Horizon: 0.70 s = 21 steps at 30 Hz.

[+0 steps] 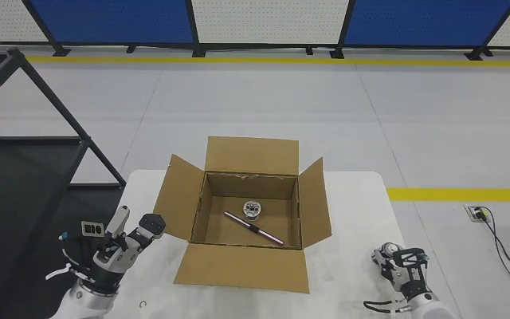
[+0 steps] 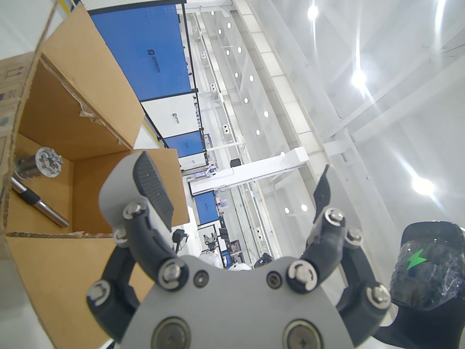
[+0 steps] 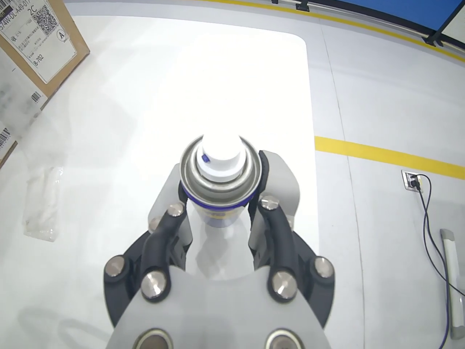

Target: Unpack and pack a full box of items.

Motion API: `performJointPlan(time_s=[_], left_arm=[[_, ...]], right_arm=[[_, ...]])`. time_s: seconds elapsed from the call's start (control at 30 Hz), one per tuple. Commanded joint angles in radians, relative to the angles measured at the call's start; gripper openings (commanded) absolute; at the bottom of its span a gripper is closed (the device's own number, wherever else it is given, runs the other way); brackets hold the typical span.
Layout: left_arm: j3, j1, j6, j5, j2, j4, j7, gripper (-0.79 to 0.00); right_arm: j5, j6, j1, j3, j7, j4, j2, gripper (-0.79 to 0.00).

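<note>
An open cardboard box (image 1: 239, 267) stands in the middle of the white table (image 1: 351, 239), flaps folded outward. Inside it lie a round metal part (image 1: 253, 210) and a slim metal rod (image 1: 253, 228); the left wrist view shows the same metal part (image 2: 40, 163) and rod (image 2: 40, 203). My left gripper (image 1: 137, 227) sits at the table's near left, tilted upward, open and empty, its pads (image 2: 152, 187) wide apart. At the near right, my right gripper (image 1: 394, 259) is closing on an upright spray can (image 3: 221, 179) with a white nozzle, standing on the table.
A clear plastic bag (image 3: 41, 203) lies flat on the table between the box (image 3: 40, 37) and the can. A dark frame (image 1: 48, 120) stands left of the table. The table's right edge (image 3: 308, 117) runs close to the can; a cable (image 3: 430, 219) lies on the floor beyond.
</note>
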Motion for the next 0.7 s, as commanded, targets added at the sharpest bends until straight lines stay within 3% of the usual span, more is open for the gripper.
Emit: performJointPlan(time_s=[0.0,0.03,0.23,0.47,0.67], left_arm=[[0.000,0.000,0.000,0.000,0.000,0.000,0.000,0.000],[0.000,0.000,0.000,0.000,0.000,0.000,0.000,0.000],[0.000,0.000,0.000,0.000,0.000,0.000,0.000,0.000],[0.000,0.000,0.000,0.000,0.000,0.000,0.000,0.000],[0.000,0.000,0.000,0.000,0.000,0.000,0.000,0.000]], right_arm=[[0.003,0.000,-0.005,0.000,-0.004,-0.006,0.001,-0.723],[0.004,0.000,-0.009,0.001,-0.007,-0.010,0.002,-0.785],[0.016,-0.006,-0.062,0.018,-0.048,-0.097,0.006,-0.785],[0.003,0.000,-0.207,0.030,-0.107,-0.347,0.007,-0.785],[-0.042,0.040,-0.290,0.013,-0.134,-0.469,0.005,-0.785]])
